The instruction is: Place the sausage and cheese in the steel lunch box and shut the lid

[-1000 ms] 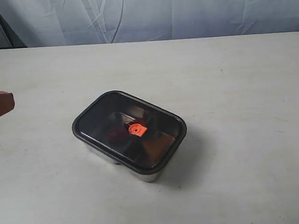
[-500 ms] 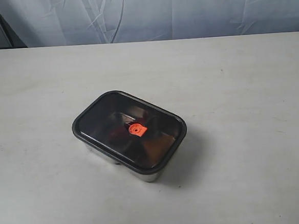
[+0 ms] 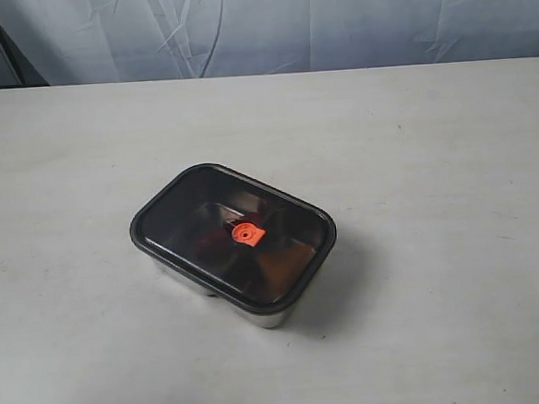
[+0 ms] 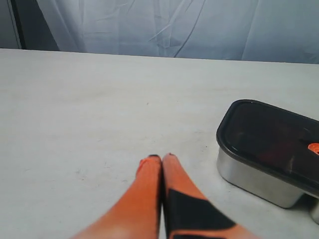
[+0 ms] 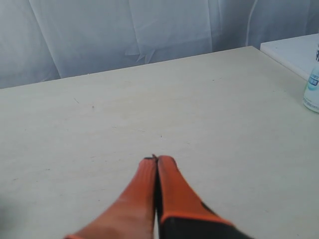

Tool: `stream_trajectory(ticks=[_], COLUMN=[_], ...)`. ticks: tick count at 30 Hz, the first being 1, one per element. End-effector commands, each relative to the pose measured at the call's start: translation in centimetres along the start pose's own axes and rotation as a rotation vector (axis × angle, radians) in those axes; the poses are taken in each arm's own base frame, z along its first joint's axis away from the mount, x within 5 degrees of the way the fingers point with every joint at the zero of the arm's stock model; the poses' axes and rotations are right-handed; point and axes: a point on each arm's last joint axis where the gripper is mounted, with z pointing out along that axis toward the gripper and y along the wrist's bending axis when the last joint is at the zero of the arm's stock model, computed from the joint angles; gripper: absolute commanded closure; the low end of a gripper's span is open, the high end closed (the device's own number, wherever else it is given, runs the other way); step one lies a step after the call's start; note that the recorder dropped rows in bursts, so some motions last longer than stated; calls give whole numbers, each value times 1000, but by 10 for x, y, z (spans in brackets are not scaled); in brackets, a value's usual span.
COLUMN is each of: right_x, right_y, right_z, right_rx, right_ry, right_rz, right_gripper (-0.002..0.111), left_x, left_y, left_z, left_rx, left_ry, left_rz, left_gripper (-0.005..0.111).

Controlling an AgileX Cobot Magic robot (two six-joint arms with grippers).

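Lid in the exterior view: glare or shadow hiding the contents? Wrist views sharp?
Exterior view: the lid is dark with pale reflections, contents unreadable; a soft shadow falls on the table to its right. Left wrist view: the steel lunch box is sharp, the left gripper blurs toward the lens. Right wrist view: table sharp, right gripper likewise blurred up close.

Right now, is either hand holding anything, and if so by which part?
Nothing is held. The left hand and right hand are both shut and empty; the lid sits on the steel lunch box, untouched.
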Motion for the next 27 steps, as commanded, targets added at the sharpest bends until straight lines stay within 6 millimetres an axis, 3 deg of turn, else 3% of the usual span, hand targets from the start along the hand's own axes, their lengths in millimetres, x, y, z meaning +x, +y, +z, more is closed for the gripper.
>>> stream_trajectory(ticks=[1, 22, 27], right_x=[0, 0, 0], right_y=[0, 0, 0], right_z=[0, 0, 0], right_rx=[6, 6, 6], right_ry=[-16, -16, -16], right_rz=[-2, -2, -2], right_gripper=[109, 109, 109], left_x=[10, 2, 1], left_y=[3, 5, 4], left_z=[3, 3, 3], left_rx=[-13, -30, -11], left_ry=[-35, -135, -141], left_rz=[-54, -32, -97], left_gripper=[107, 107, 107])
